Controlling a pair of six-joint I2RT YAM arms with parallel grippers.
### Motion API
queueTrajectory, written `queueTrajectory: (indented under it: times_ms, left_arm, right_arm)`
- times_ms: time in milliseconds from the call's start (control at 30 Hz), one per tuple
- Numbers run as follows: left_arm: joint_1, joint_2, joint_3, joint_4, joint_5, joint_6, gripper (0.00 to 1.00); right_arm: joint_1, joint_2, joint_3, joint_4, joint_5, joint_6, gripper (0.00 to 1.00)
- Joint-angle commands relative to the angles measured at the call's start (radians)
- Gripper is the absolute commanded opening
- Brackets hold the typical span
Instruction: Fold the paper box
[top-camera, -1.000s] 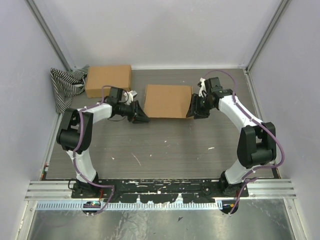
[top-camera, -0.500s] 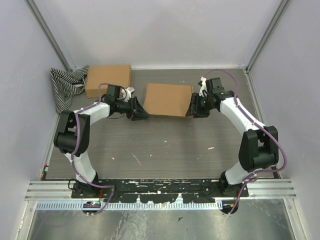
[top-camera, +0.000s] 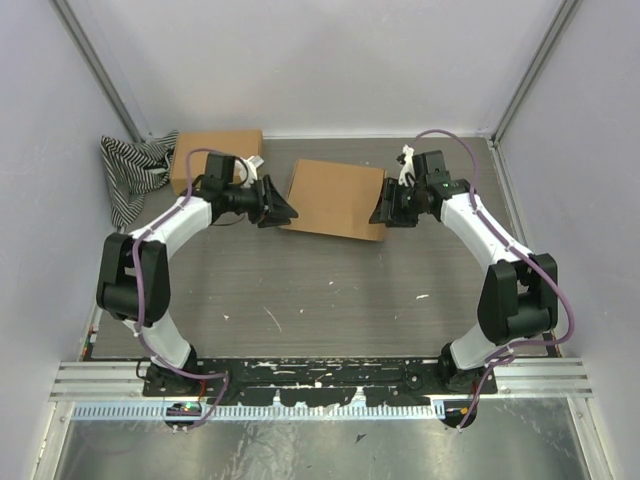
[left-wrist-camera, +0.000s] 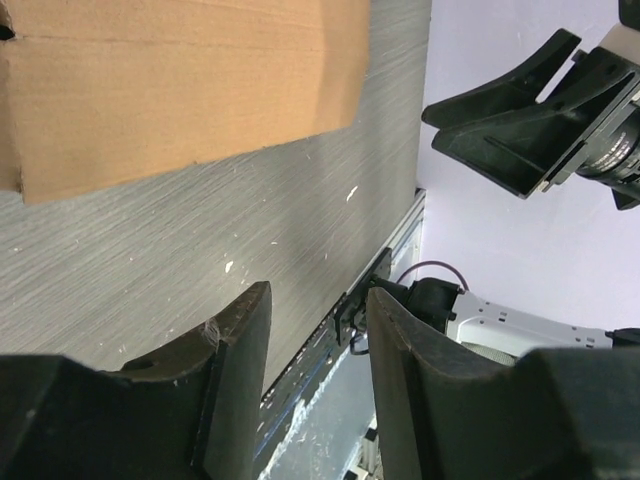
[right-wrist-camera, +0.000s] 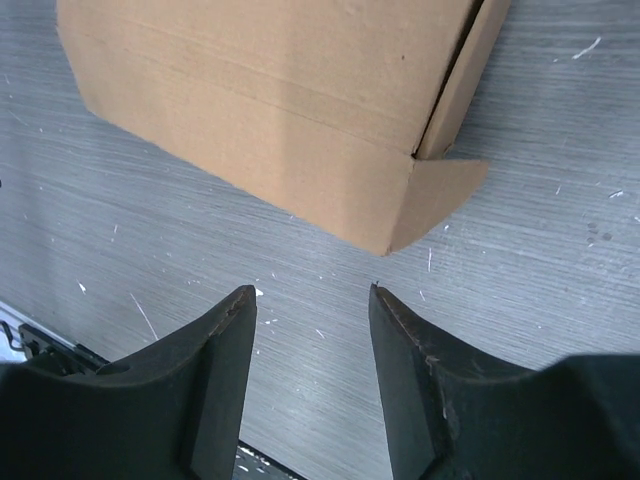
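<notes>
The paper box (top-camera: 333, 198) lies flat on the desk (top-camera: 330, 300) between my two tools, its left edge just ahead of my left tool (top-camera: 283, 210) and its right edge just ahead of my right tool (top-camera: 380, 211). Both tools stand partly open and hold nothing. A loose side flap (right-wrist-camera: 440, 190) juts out in front of my right fingers (right-wrist-camera: 215, 380). If I push in low I may crumple it, or just slide the light box off towards the second box (top-camera: 215, 160) behind my left tool.
</notes>
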Motion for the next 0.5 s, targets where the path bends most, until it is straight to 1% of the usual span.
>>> queueTrajectory:
  times_ms: [0,33,100,133,200,233,300,333,400,467]
  left_arm:
    - [0.005,-0.064,0.059,-0.094,-0.061,0.059,0.51]
    - [0.005,-0.066,0.07,-0.134,-0.108,0.089,0.54]
    - [0.003,-0.064,0.085,-0.214,-0.253,0.162,0.58]
    - [0.003,-0.057,0.084,-0.235,-0.334,0.192,0.59]
    - [0.002,-0.031,0.073,-0.238,-0.435,0.227,0.6]
    - [-0.001,-0.019,0.062,-0.224,-0.459,0.239,0.6]
    - [-0.012,-0.004,0.025,-0.159,-0.5,0.253,0.61]
    - [-0.02,-0.001,0.011,-0.128,-0.53,0.262,0.62]
    - [-0.035,-0.003,-0.026,-0.037,-0.58,0.278,0.65]
    - [-0.038,-0.004,-0.067,0.069,-0.593,0.28,0.69]
  right_arm:
    - [0.006,-0.056,0.071,0.035,0.033,0.004,0.56]
    - [0.005,-0.055,0.074,0.035,0.051,0.002,0.57]
    - [0.005,-0.045,0.068,0.044,0.111,-0.005,0.61]
    - [0.005,-0.035,0.059,0.055,0.144,-0.008,0.62]
    - [0.006,-0.009,0.036,0.08,0.189,-0.009,0.63]
    - [0.006,0.001,0.018,0.107,0.192,-0.003,0.64]
    - [0.006,0.005,-0.038,0.192,0.186,0.016,0.72]
    - [0.007,0.003,-0.067,0.242,0.181,0.022,0.74]
    - [0.007,0.007,-0.117,0.333,0.179,0.035,0.76]
    - [0.006,0.036,-0.131,0.378,0.164,0.038,0.76]
